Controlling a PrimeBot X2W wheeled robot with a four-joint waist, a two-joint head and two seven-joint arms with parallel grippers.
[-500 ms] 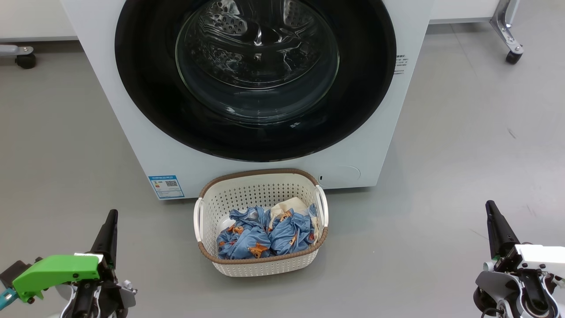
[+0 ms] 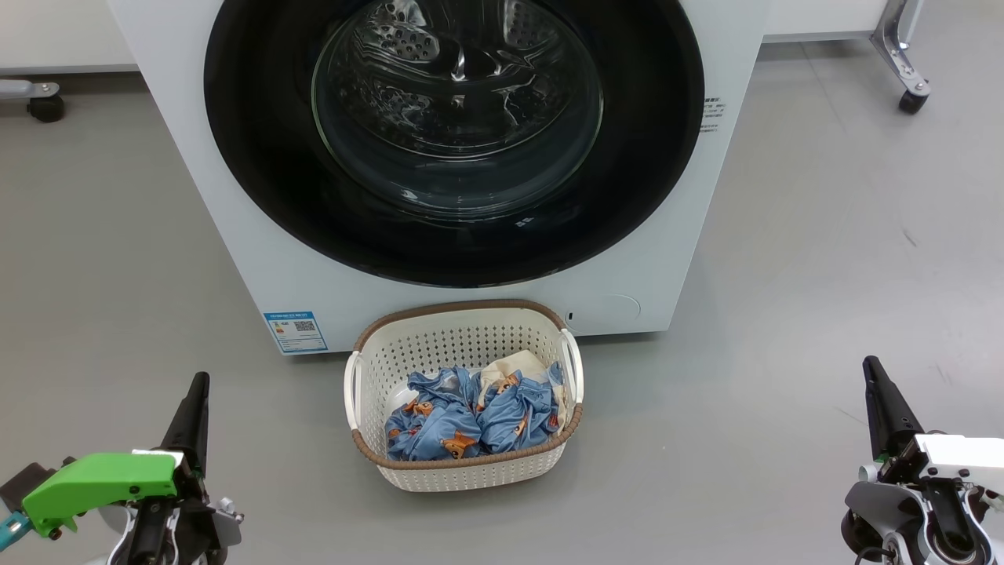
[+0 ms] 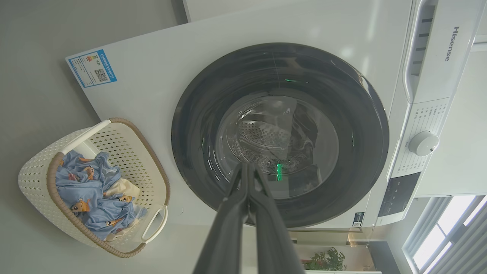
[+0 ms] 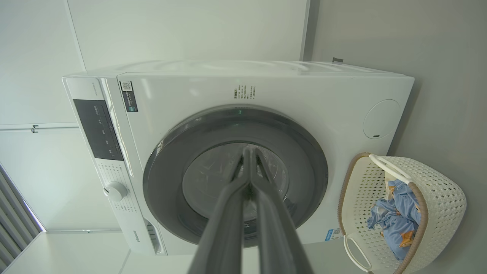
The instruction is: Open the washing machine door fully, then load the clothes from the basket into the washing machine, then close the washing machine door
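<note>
Nothing has moved since half a second ago. Your left hand and right hand are both pinched shut and empty, well above the floor on either side of the basket. The clothes lie in it, just before the washer, whose door is closed.

On the grey floor stand a wheeled metal leg and a dark castor, well apart.
</note>
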